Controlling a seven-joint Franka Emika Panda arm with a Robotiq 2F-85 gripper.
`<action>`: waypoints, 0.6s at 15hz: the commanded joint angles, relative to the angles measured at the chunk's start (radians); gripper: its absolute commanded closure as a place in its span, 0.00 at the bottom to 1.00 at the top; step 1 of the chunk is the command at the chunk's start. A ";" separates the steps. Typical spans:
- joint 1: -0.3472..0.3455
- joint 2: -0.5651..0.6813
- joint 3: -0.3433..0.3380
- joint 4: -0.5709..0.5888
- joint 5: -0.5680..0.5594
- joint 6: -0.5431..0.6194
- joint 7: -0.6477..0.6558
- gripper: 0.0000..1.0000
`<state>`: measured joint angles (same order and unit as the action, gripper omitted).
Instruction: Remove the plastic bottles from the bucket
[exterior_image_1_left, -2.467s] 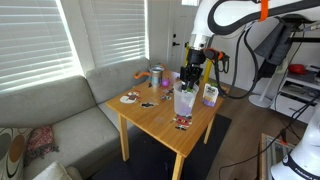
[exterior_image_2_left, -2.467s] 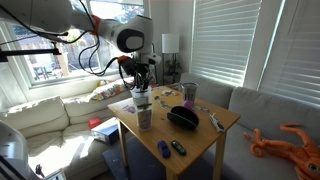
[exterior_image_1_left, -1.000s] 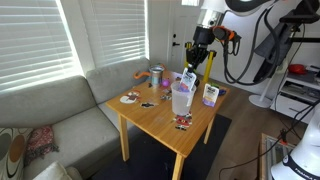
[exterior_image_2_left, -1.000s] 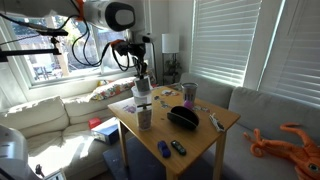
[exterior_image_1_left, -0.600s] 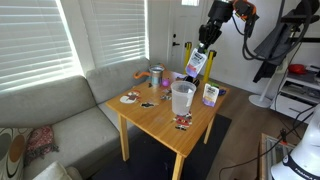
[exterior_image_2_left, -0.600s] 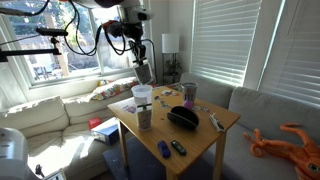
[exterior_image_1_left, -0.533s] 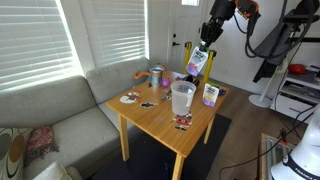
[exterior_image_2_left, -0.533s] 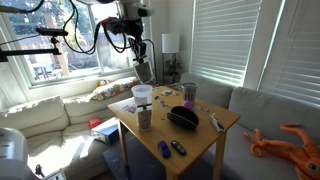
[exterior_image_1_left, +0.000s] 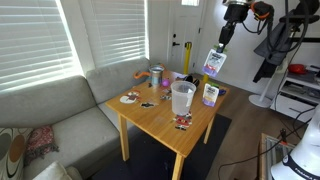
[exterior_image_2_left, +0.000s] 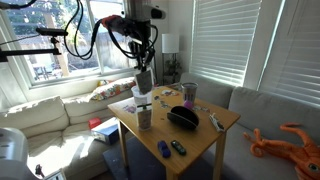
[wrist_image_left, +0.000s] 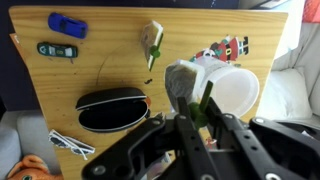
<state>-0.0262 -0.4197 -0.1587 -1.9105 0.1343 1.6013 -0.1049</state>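
The bucket (exterior_image_1_left: 182, 98) is a translucent whitish tub standing mid-table; it also shows in an exterior view (exterior_image_2_left: 141, 97) and in the wrist view (wrist_image_left: 234, 90), where its inside looks bare. My gripper (exterior_image_1_left: 219, 48) is shut on a whitish plastic bottle (exterior_image_1_left: 213, 64) with a coloured label. It holds the bottle high in the air, beside and above the bucket. The gripper (exterior_image_2_left: 144, 64) and bottle (exterior_image_2_left: 144, 80) show in both exterior views. In the wrist view the bottle (wrist_image_left: 181, 86) hangs between the jaws (wrist_image_left: 196, 116), with green showing there. A second bottle (exterior_image_1_left: 210, 95), purple-labelled, stands on the table beside the bucket.
On the wooden table (exterior_image_1_left: 150, 118) are a grey and orange can (exterior_image_1_left: 157, 76), a black case (wrist_image_left: 112, 108), a dark cup (exterior_image_2_left: 145, 119), a blue item (wrist_image_left: 68, 24) and a dark green toy car (wrist_image_left: 57, 50). A grey sofa (exterior_image_1_left: 60, 115) borders the table.
My gripper has risen from the bucket with the bottle in it and swung upward and sideways, away from the bucket. The bucket and the other bottle have not moved.
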 joint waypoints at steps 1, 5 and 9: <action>-0.025 -0.007 -0.044 -0.015 -0.008 -0.080 -0.131 0.95; -0.059 -0.014 -0.081 -0.026 -0.038 -0.119 -0.217 0.95; -0.085 -0.008 -0.099 -0.063 -0.070 -0.106 -0.249 0.95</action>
<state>-0.0938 -0.4180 -0.2511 -1.9452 0.0953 1.5011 -0.3208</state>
